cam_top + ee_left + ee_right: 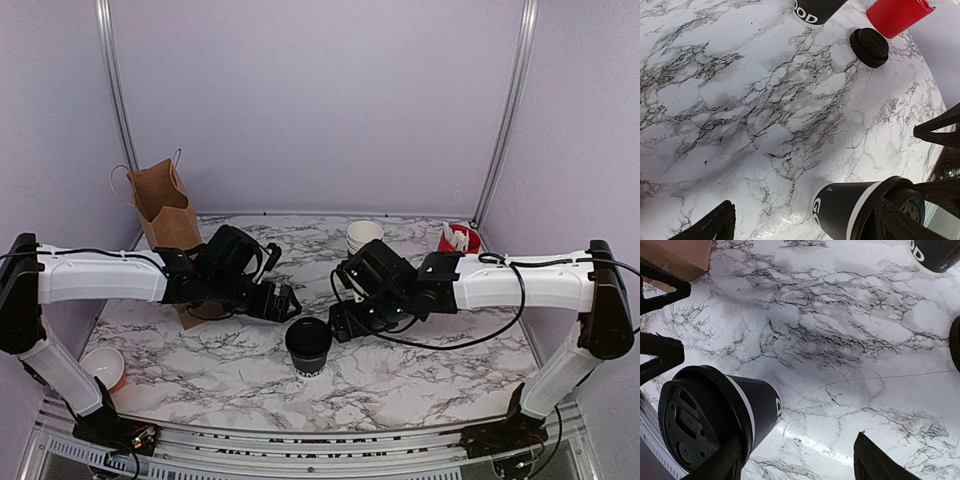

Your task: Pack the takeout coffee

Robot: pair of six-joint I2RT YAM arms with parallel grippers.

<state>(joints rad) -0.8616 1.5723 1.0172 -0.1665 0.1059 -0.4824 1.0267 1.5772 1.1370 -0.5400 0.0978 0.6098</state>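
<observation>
Both arms reach inward and low from the near corners, forearms almost level, and meet near the middle front of the table (200,350). The left gripper (285,302) hangs with its jaws spread wide and holds nothing. The right gripper (342,322) is also parted and empty. The coffee cup (308,345), lid on, stands upright just in front of and between them, close beside a finger of each. Bare marble lies on either side of it. The paper bag (165,210) stands far left. A stack of cups (363,235), a loose lid (869,47) and a red cup (458,240) sit toward the far right.
</observation>
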